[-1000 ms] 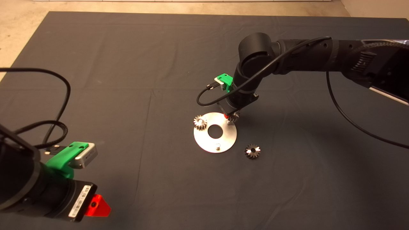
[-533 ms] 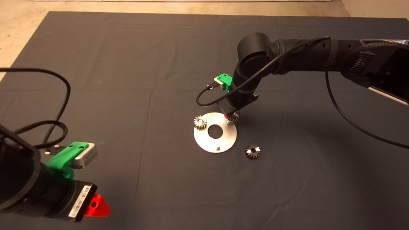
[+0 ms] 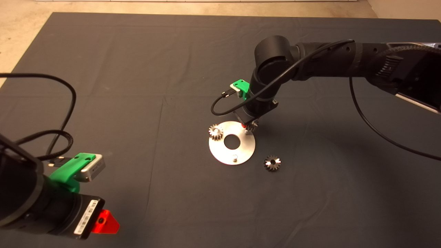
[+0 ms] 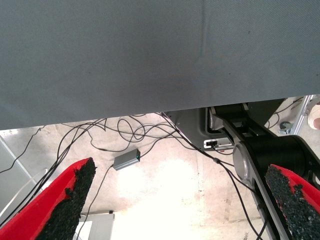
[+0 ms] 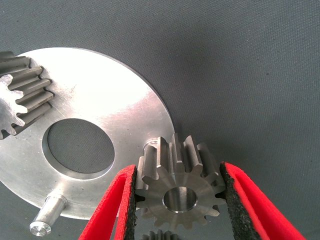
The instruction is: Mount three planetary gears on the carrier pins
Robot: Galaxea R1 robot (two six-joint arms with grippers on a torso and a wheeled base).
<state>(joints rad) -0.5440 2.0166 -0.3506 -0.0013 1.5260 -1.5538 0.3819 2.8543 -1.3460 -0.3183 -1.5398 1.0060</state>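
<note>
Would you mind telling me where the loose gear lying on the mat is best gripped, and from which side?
Probably by its toothed rim, from straight above: the loose gear lies flat on the mat, hole upward, apart from the disc, so opposite teeth are free.

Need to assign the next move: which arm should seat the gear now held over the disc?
Right. The right gripper already grips the gear beside a pin on the disc; the left gripper sits idle, open, at the mat's edge.

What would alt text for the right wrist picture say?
The right gripper, shut on a toothed gear, holds it over a pin at the silver disc's edge. Another gear sits on the disc; one pin stands bare.
</note>
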